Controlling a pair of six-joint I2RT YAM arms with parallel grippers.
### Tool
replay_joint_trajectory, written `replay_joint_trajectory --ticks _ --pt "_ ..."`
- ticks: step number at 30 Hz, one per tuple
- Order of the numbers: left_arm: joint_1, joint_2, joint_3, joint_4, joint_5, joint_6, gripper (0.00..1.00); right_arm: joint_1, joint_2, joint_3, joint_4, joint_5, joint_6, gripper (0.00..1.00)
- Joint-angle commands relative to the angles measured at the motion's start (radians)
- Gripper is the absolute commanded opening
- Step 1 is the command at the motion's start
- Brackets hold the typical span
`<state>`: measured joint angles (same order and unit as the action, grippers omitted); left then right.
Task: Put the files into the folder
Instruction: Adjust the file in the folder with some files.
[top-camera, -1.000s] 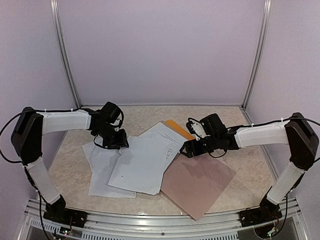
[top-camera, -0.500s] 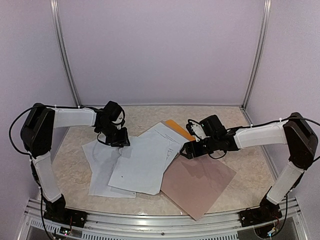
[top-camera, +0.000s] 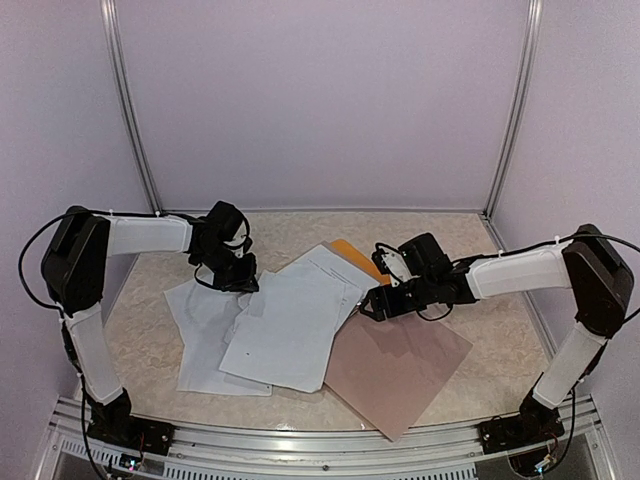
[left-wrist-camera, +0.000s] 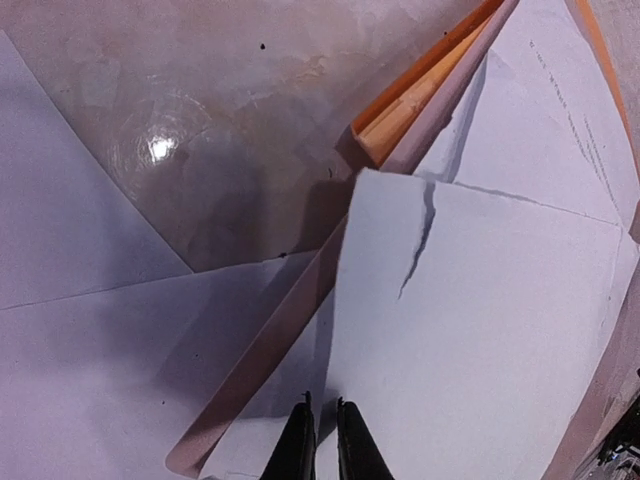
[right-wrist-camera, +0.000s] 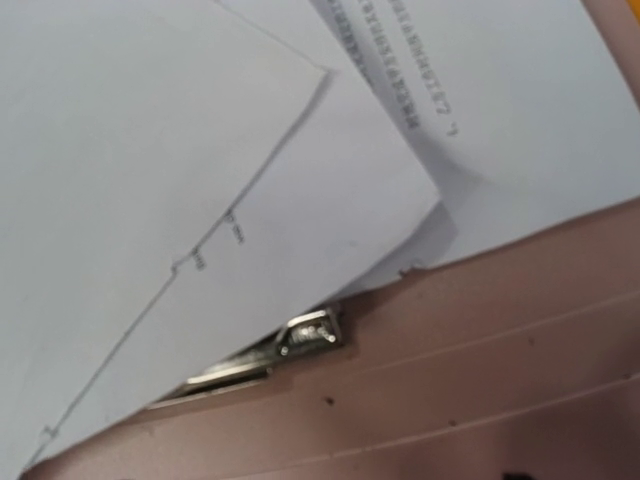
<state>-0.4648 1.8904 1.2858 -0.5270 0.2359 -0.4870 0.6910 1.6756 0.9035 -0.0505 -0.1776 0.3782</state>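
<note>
The files (top-camera: 285, 325) are white printed sheets fanned loosely across the middle of the table. My left gripper (top-camera: 243, 281) is at the far left corner of the top sheet. In the left wrist view its fingertips (left-wrist-camera: 322, 405) are pinched together on that sheet's (left-wrist-camera: 470, 330) raised edge. The orange folder (top-camera: 355, 257) pokes out behind the sheets, its edge (left-wrist-camera: 400, 115) also visible in the left wrist view. My right gripper (top-camera: 372, 303) hovers low at the sheets' right edge, open and empty. Below it a small metal clip (right-wrist-camera: 310, 335) sits on a pinkish-brown surface (right-wrist-camera: 480, 340), half covered by the sheets (right-wrist-camera: 200, 200).
A pinkish-brown flat board (top-camera: 400, 365) lies at the front right, its left side under the sheets. More white sheets (top-camera: 205, 335) spread to the front left. Bare marbled tabletop (top-camera: 500, 330) shows on the right. Metal frame posts stand at the back corners.
My left gripper has shut on the top sheet's edge, and the left arm has drawn in. The sheet has shifted slightly. My right gripper has stayed almost still.
</note>
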Motion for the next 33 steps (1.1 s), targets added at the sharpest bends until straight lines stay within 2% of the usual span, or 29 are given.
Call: replay_joint_trajectory --ticks 1,3,19,26,33 --pt "0.008 0.024 0.023 0.008 0.015 0.017 0.03 0.007 0.012 -0.017 0.020 -0.005 0.005 0.76" --pt "0.008 0.025 0.036 0.005 0.011 0.030 0.00 0.007 0.013 -0.018 0.022 -0.007 0.007 0.76" --pt "-0.002 0.060 0.196 -0.036 -0.013 0.150 0.00 0.008 0.026 -0.015 0.024 -0.001 0.006 0.76" --pt "-0.021 0.154 0.336 -0.124 -0.017 0.284 0.00 0.009 0.007 -0.015 0.009 0.019 0.006 0.76" --pt "-0.021 0.161 0.351 -0.150 0.037 0.426 0.00 0.009 -0.010 -0.017 0.008 0.062 0.018 0.76"
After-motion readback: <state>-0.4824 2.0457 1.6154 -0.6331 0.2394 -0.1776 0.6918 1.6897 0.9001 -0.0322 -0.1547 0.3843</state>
